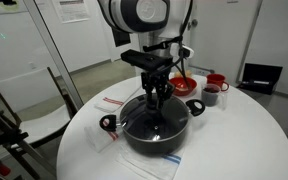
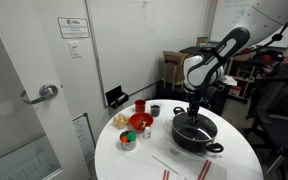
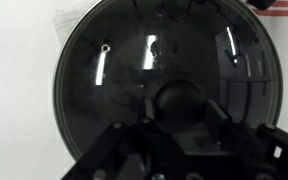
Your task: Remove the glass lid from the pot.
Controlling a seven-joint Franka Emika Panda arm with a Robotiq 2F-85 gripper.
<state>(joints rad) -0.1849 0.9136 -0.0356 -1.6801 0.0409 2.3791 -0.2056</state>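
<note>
The pot (image 1: 156, 144) stands on the round white table (image 1: 246, 132), and the glass lid (image 1: 147, 127) sits on the pot and covers its mouth. Both exterior views show this, with the lid's metal rim level on the pot. The end effector (image 1: 156, 100) hangs straight above the pot, its tips down at the dark knob (image 3: 174, 97) in the middle of the lid. In the wrist view its fingers (image 3: 117, 138) stand one on each side of the knob and closed on it, so it grips the knob. The pot's two loop handles (image 1: 108, 122) stick out at opposite sides. Beyond the pot a red bowl (image 1: 184, 85) and a red cup (image 1: 217, 82) stand near the table's edge, with a small dark cup (image 1: 209, 96) just beside them.
</note>
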